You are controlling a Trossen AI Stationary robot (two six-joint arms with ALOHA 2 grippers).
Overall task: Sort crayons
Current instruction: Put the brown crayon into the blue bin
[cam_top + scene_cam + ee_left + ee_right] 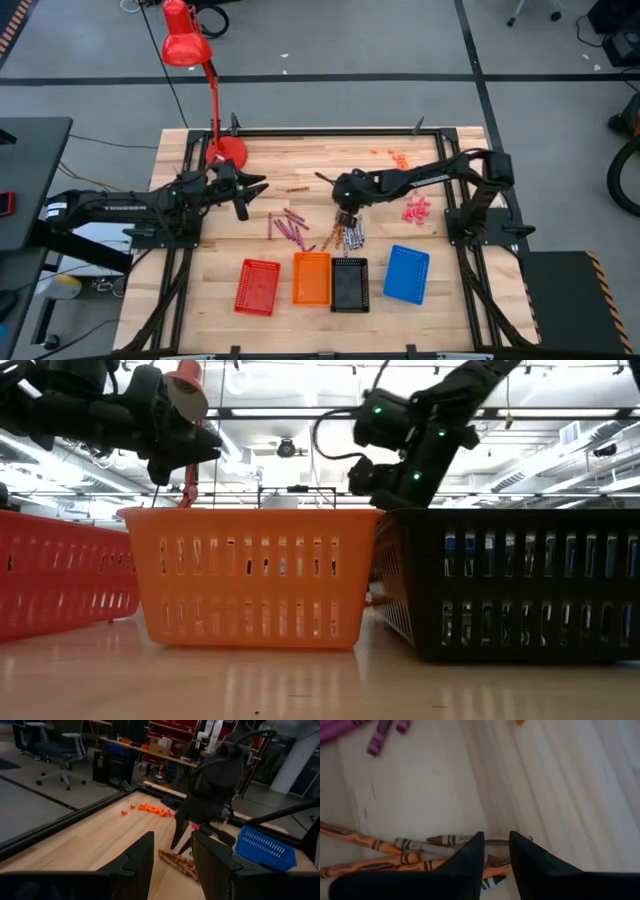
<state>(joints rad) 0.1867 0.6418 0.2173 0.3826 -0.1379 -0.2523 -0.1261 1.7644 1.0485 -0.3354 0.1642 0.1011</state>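
The crayons lie loose on the wooden table. A mixed heap of orange-brown and grey-white crayons (347,238) sits just beyond the black tray, a purple group (290,226) lies to its left, and one orange crayon (297,189) is farther back. My right gripper (496,844) slants down just above the mixed heap (420,847). Its fingers stand slightly apart and open, with a grey-white crayon (495,841) showing below the gap. My left gripper (172,847) is open and level over bare wood, left of the purple group, and holds nothing.
Four mesh trays stand in a row near the front edge: red (258,287), orange (311,277), black (350,284) and blue (406,273). Pink bits (417,208) and orange bits (398,157) lie at the back right. A red desk lamp (225,150) stands at the back left.
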